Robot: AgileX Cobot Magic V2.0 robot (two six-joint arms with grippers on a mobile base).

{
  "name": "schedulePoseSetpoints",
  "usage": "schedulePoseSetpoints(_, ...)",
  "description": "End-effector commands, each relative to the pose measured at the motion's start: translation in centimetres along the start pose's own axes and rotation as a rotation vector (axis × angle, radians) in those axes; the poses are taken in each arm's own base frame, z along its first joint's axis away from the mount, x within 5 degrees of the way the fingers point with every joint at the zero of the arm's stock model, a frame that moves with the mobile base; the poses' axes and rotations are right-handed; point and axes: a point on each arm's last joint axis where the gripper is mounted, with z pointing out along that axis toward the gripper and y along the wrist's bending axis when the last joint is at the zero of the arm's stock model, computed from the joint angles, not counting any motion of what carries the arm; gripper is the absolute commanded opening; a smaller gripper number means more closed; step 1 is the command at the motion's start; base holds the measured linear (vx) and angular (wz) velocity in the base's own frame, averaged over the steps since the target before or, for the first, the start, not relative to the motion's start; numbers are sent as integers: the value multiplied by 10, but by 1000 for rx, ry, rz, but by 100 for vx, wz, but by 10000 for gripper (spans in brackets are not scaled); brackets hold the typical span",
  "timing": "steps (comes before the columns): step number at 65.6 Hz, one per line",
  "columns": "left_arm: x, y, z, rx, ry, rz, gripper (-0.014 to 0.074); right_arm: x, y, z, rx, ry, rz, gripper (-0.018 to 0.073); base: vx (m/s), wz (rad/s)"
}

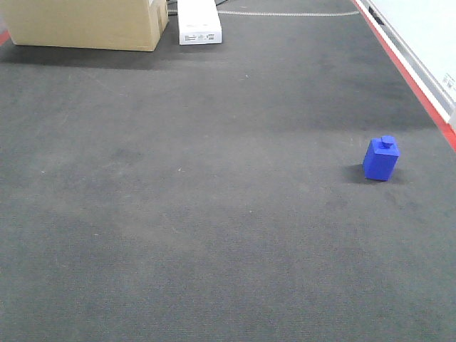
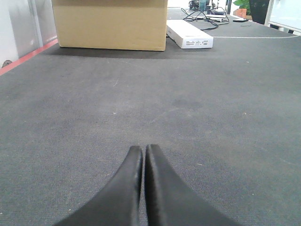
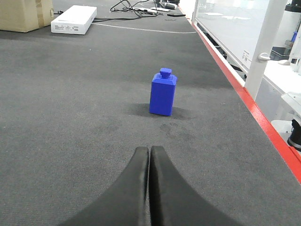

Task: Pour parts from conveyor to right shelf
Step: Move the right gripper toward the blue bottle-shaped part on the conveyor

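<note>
Blue block (image 3: 163, 92): upright on grey surface (image 3: 70, 122), ahead of my right gripper (image 3: 149, 149). That and my left gripper (image 2: 143, 148): jaws closed, empty.

A dark grey surface (image 1: 178, 214) is spread across the whole front view. A cardboard box (image 1: 85, 25) is set at 11 o'clock and a flat white box (image 1: 199, 23) at 12. A red strip (image 1: 413, 82) is run along the edge from 1 to 3 o'clock, with a white post (image 3: 263, 47) and a glass panel (image 3: 225, 23) seen beyond it.
</note>
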Motion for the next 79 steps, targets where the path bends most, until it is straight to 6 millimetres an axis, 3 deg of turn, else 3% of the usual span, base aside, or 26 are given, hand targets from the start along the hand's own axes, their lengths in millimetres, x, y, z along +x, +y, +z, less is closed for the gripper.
schedulePoseSetpoints(1, -13, 0, -3, 3, -102, -17, -6, -5, -1, 0, 12, -80, -9, -9, 0, 0)
schedulePoseSetpoints(79, -13, 0, -3, 3, -102, -17, -6, -9, -1, -1, 18, -128, -22, -9, 0, 0)
